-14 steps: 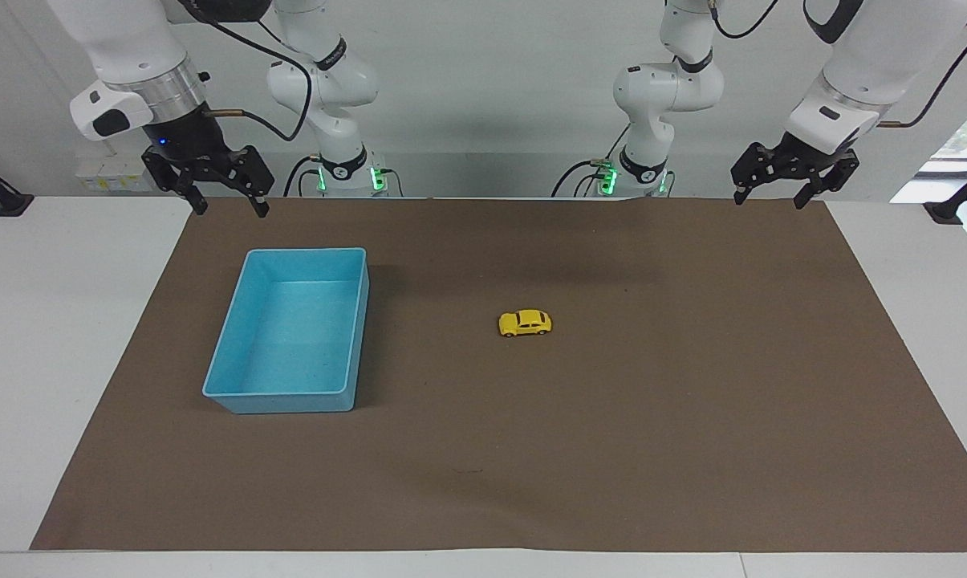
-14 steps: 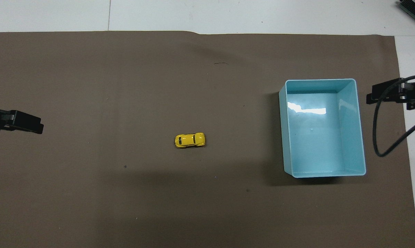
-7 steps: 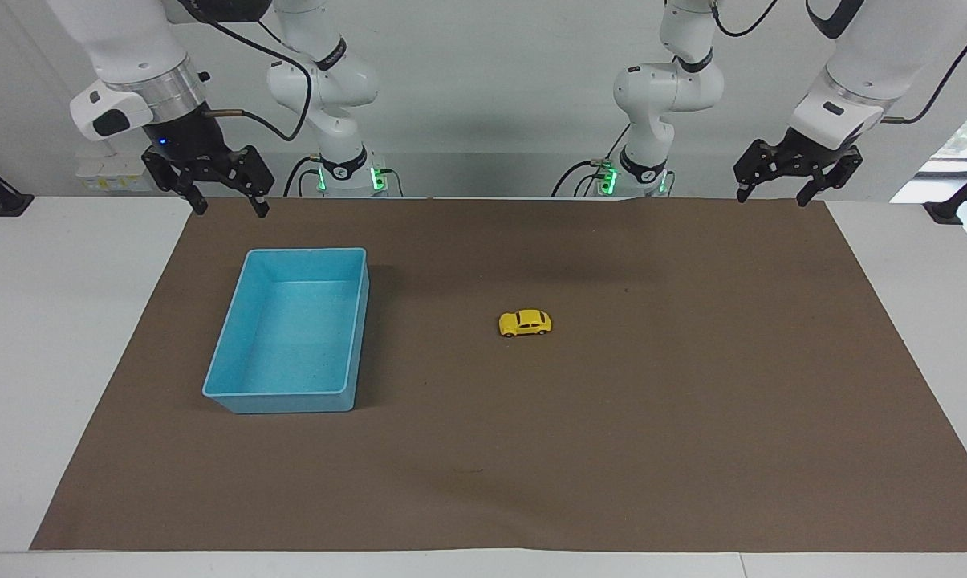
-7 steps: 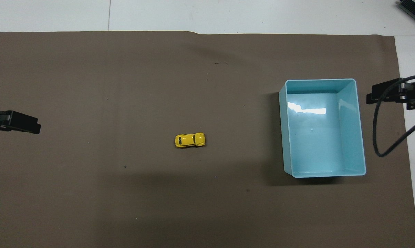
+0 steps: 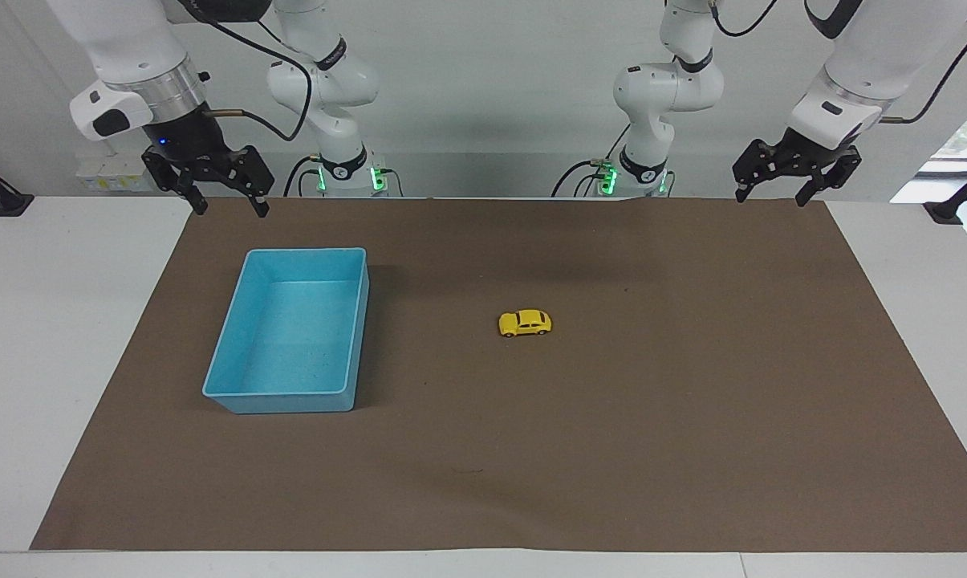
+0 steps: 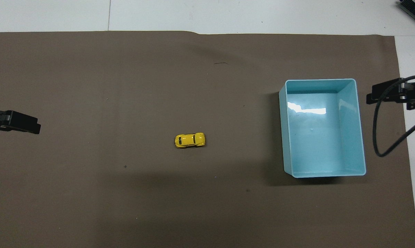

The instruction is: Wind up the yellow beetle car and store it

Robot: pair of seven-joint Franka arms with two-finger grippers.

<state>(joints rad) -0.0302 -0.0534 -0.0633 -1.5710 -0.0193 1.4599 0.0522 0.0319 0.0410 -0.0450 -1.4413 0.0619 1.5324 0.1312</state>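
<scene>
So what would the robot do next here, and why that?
Probably the left gripper should swing out and come down over the yellow beetle car. The car sits untouched on the brown mat, apart from the blue bin, which holds nothing. Both grippers hang open and hold nothing; the right gripper is up by the bin's end of the table.

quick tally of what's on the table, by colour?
Yellow: 1, the yellow beetle car on the mat, toward the middle.
Blue: 1, the empty blue bin toward the right arm's end.
Brown: 1, the brown mat under both.
Total: 3.
</scene>
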